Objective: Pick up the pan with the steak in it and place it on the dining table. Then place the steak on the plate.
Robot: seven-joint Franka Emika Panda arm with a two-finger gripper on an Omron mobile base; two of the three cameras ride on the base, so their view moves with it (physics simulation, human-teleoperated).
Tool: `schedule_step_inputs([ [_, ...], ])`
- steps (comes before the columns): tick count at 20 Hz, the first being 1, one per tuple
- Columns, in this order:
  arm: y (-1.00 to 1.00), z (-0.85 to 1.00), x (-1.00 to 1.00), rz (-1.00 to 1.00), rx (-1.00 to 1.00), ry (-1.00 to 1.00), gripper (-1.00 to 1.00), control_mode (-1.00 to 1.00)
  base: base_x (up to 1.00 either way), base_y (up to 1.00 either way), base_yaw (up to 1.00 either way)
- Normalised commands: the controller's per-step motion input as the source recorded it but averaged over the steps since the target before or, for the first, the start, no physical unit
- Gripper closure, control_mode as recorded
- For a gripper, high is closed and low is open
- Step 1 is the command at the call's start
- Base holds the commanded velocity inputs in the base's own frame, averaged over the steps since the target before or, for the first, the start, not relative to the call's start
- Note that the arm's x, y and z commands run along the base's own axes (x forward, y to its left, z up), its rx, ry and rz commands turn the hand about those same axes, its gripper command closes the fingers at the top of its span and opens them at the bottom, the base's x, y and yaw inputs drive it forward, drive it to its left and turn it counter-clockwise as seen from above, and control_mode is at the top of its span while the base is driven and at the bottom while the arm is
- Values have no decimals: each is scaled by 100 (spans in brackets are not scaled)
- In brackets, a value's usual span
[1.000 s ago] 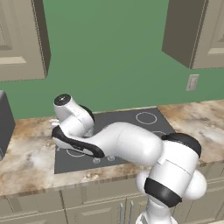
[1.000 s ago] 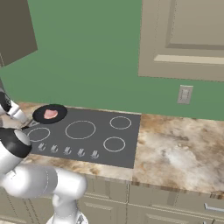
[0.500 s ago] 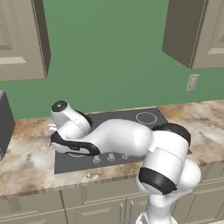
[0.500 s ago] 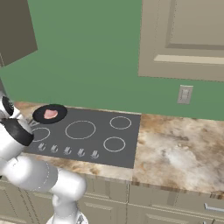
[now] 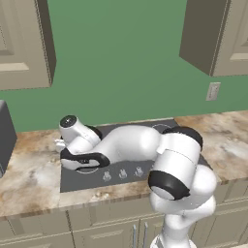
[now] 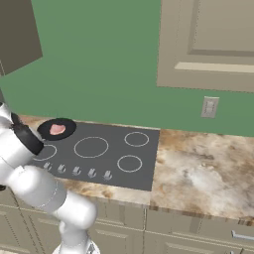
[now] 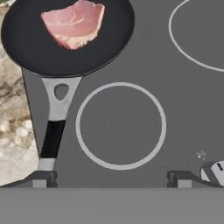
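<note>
The black pan (image 7: 65, 41) sits on the rear left burner of the cooktop (image 7: 131, 52), with the pinkish steak (image 7: 74, 22) lying flat inside it. Its handle (image 7: 54, 127) runs toward me along the cooktop's left edge. My gripper (image 7: 109, 180) hovers open above the front left burner ring, to the right of the handle's end and touching nothing. From the right base view the pan (image 6: 57, 129) and steak (image 6: 57, 129) sit at the cooktop's back left corner. The dining table and the plate are out of view.
A marbled stone counter (image 6: 198, 173) surrounds the cooktop (image 6: 99, 154), with a row of knobs (image 6: 77, 171) along its front edge. A dark appliance (image 5: 6, 138) stands at the counter's left end. Wall cabinets (image 5: 218, 34) hang above. My arm (image 5: 126, 143) bends low over the cooktop.
My arm has swung further left and lower over the left side of the cooktop. The pan and steak have not moved. The gripper stays open.
</note>
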Motion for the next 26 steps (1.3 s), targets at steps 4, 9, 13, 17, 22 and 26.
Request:
schedule_step_inputs([
  [4,4,-28,28,0,1,0,-100,-100,0,0,0],
  [9,2,-28,19,0,0,0,-100,-100,0,0,0],
  [13,5,-24,19,0,0,0,-100,-100,0,0,0],
  [17,6,-18,21,0,0,0,-100,-100,0,0,0],
  [22,3,-8,18,0,0,0,-100,-100,0,0,0],
  [26,1,11,12,-1,1,0,-100,-100,0,0,0],
])
